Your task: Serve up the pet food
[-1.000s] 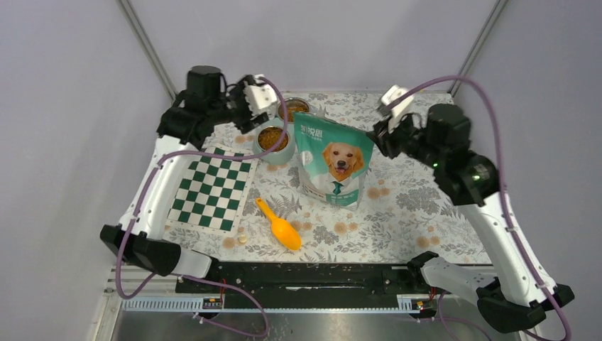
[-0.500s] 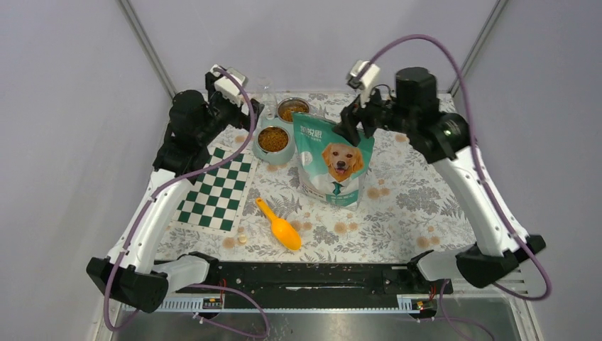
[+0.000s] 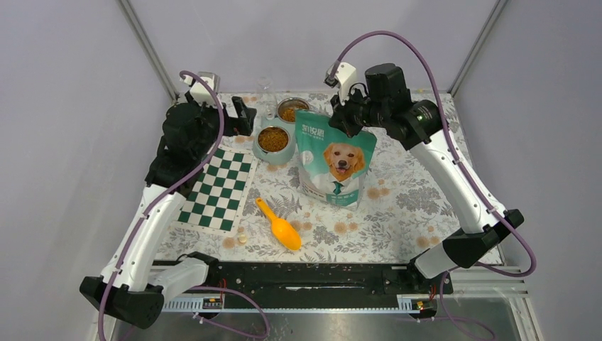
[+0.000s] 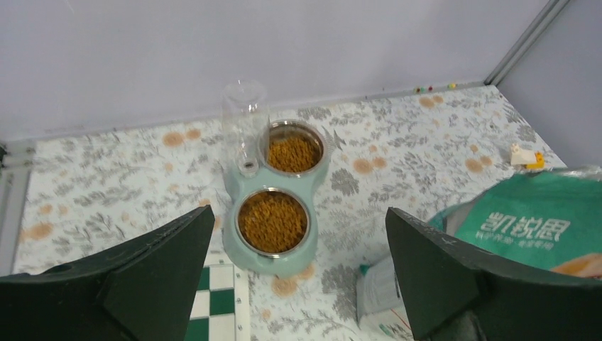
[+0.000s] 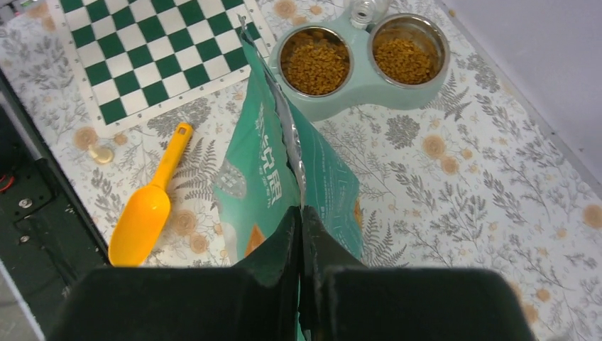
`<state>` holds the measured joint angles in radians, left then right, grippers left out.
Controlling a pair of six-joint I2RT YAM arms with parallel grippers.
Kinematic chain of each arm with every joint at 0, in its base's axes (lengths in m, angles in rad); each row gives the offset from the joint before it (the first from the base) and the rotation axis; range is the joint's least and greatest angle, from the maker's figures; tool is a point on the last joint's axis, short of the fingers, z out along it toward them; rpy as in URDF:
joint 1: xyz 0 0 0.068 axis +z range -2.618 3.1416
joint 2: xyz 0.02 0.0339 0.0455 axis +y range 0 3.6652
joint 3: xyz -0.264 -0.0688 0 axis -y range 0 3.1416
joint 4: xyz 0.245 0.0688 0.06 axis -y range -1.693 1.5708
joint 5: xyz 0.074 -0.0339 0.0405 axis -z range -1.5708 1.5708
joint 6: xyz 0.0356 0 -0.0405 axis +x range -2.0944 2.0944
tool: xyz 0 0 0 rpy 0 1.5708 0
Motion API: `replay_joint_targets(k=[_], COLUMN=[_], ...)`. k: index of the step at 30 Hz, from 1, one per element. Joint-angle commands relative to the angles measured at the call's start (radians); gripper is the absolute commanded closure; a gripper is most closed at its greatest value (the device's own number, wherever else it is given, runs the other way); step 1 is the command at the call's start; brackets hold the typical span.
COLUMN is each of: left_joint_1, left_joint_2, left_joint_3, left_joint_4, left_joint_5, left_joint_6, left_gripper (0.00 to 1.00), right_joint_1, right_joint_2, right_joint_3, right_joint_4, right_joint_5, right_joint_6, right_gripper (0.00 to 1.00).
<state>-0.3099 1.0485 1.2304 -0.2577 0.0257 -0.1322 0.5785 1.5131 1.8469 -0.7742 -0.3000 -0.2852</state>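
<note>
Orange scoop (image 3: 282, 227) near checkered mat (image 3: 213, 186), both on floral tablecloth (image 3: 412, 206).

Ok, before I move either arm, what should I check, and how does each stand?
1. Grip: right gripper shut on the top edge of the pouch: ok.
2. The pouch stands upright: ok.
3. The left gripper is open and holds nothing: ok.
4. There is kibble in both bowls of the feeder: ok.
5. The orange scoop lies apart from the pouch: ok.
6. Pouch mouth sealed: cannot tell.
</note>
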Motion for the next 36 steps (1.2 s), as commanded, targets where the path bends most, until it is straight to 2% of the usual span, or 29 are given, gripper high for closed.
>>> replay_joint_targets(k=[1, 6, 12, 17, 24, 27, 32, 34, 36], left_joint_1=[0.004, 0.003, 0.003, 0.003, 0.003, 0.004, 0.003, 0.003, 0.003], left_joint_2=[0.001, 0.037, 0.113, 0.135, 0.106, 0.08, 0.038, 0.035, 0.027], left_joint_3=[0.046, 0.104, 0.194, 0.201, 0.191, 0.189, 0.18, 0.195, 0.201], left_joint_4=[-0.06, -0.17, -0.337, -0.395, -0.38, -0.356, -0.378, -0.412, -0.437], left_joint_5=[-0.018, -0.162, -0.275, -0.336, -0.32, -0.283, -0.298, -0.29, -0.282], left_joint_6=[-0.111, -0.268, -0.377, -0.479, -0.445, -0.335, -0.325, -0.309, -0.297], left_gripper=[0.04, 0.01, 0.01, 0.01, 0.01, 0.01, 0.01, 0.01, 0.01], right_joint_1=[0.003, -0.037, -0.111, -0.149, -0.18, -0.196, -0.207, -0.208, -0.207], right_joint_2=[-0.02, -0.023, 0.002, 0.008, 0.011, -0.001, -0.026, -0.052, -0.08], right_joint_3=[0.123, 0.251, 0.369, 0.377, 0.296, 0.249, 0.188, 0.165, 0.144], right_joint_4=[0.017, 0.018, 0.02, 0.058, 0.099, 0.114, 0.114, 0.114, 0.114], right_joint_5=[0.175, 0.342, 0.563, 0.619, 0.665, 0.665, 0.659, 0.652, 0.644], right_joint_6=[-0.001, 0.052, 0.087, 0.093, 0.134, 0.166, 0.2, 0.217, 0.233], right_gripper=[1.0, 1.0, 1.0, 1.0, 1.0, 0.99, 0.54, 0.42, 0.34])
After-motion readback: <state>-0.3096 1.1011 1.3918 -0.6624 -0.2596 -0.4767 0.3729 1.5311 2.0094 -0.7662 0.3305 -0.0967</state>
